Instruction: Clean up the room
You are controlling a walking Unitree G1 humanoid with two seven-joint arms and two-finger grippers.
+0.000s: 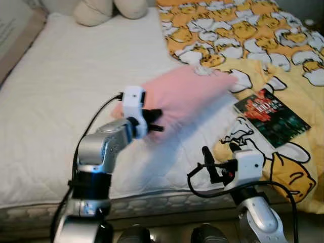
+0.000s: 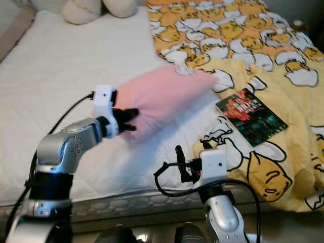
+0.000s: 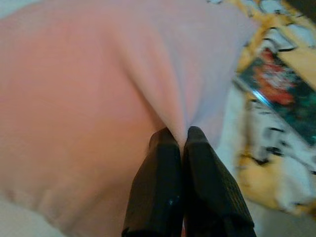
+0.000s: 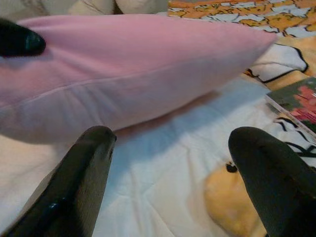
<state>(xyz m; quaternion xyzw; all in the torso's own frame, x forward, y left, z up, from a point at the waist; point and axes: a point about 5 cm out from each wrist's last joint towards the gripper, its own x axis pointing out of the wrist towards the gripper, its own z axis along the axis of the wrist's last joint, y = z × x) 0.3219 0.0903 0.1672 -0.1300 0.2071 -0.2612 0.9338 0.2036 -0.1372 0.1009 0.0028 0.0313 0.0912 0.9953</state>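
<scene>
— What do you count on the bed (image 1: pixel 66 91)?

— One pink pillow (image 1: pixel 187 96), one book (image 1: pixel 272 117) with a dark cover, one yellow blanket (image 1: pixel 238 30) printed with cartoon figures, and two cream cushions (image 1: pixel 93 11) at the head end. Two grippers as well.

— Where is the pillow against the fingers?

— The left gripper (image 1: pixel 154 120) has it by a fold of its upper face. In the left wrist view the two black fingers (image 3: pixel 160 182) are pressed together with a fold of pink cloth pinched between their tips, so they are clenched on the pillow. The pillow stretches away from that fold toward the blanket, its far end reaching the blanket's edge.

— And the other one?

— The right gripper (image 2: pixel 178 152) is raised at the near edge of the bed, beside the blanket's front corner. Its fingers (image 4: pixel 84 177) are spread wide, released, with nothing between them. From its wrist camera the pillow sits beyond the fingertips, apart from them, with white sheet in between.

— How does the pillow look?

— Soft, plain pink, plump, with a seam along its edge. It looks blurred in the head views. I cannot tell whether its far end touches the mattress. The book lies flat on the blanket, just to the right of the pillow.
</scene>
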